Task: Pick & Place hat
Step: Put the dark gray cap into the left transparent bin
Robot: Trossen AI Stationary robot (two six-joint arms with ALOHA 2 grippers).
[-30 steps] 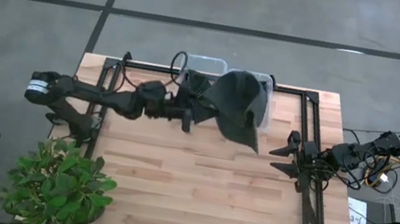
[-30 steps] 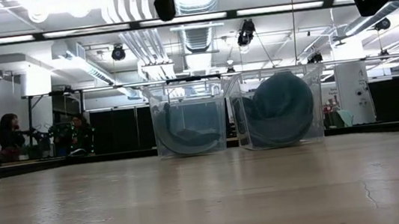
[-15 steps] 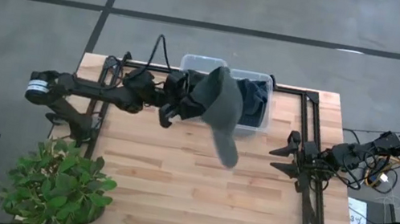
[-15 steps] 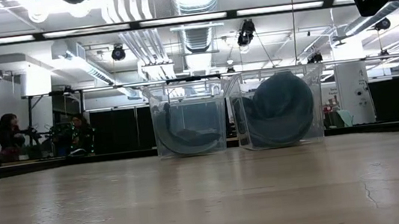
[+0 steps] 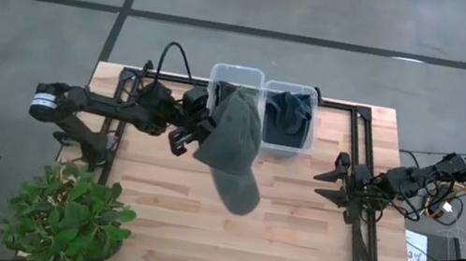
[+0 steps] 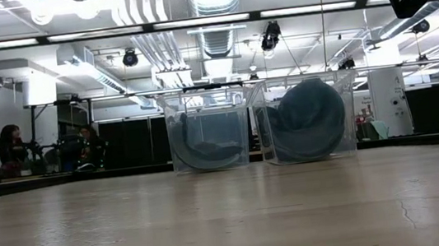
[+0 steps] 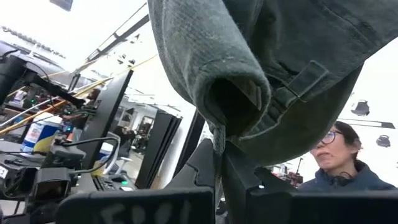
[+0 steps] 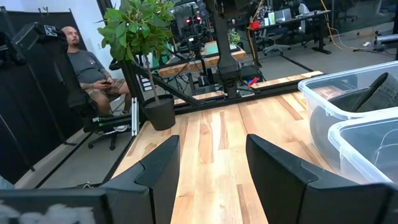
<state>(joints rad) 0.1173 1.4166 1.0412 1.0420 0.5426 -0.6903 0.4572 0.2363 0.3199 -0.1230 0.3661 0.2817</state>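
Note:
My left gripper is shut on a grey-green cap, high above the table's far middle, just in front of the left of two clear bins. The cap's brim points toward the near edge. The right bin holds a dark blue hat; in the low view both bins show blue hats inside. The cap also fills the left wrist view. My right gripper waits open and empty at the table's right side. My left gripper pinches the cap's rear edge between its two fingers, beside the back adjuster strap. The cloth is bunched into a rolled fold just past the fingertips. The fingers come from the table's left. The cap is lifted clear of table and bins.
A potted plant stands at the table's near left corner. A black frame rail runs along the right side. The wooden top lies bare in front of the bins. People sit and stand in the room behind.
My left gripper has drawn back toward the table's left edge and risen, carrying the cap from over the right bin to in front of the left bin. The cap has swung round, so its brim now points toward the near edge.

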